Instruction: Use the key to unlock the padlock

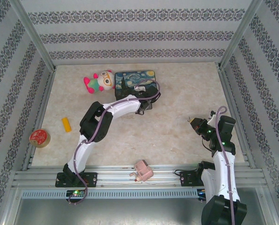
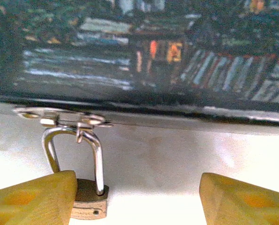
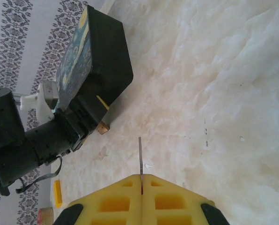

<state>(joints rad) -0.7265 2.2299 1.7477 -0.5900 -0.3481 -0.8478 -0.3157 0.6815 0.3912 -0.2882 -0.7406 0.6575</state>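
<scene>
The small brass padlock (image 2: 89, 201) hangs by its silver shackle (image 2: 98, 159) from the hasp (image 2: 60, 116) of the painted tin box (image 2: 144, 51). My left gripper (image 2: 138, 201) is open, and its left fingertip (image 2: 36, 199) sits right against the padlock body while the right fingertip (image 2: 245, 201) stands far off. In the top view the left gripper (image 1: 146, 104) is at the near side of the box (image 1: 135, 82). My right gripper (image 3: 142, 180) is shut on the key (image 3: 140, 157), whose thin blade sticks out towards the padlock (image 3: 103, 127). The right gripper (image 1: 192, 123) hovers mid-right over the table.
A pink and green plush toy (image 1: 99, 81) lies left of the box. A yellow block (image 1: 66, 124) and a red round roll (image 1: 39, 137) sit at the left. A pink blocky object (image 1: 143, 170) rests on the front rail. Patterned walls enclose the table.
</scene>
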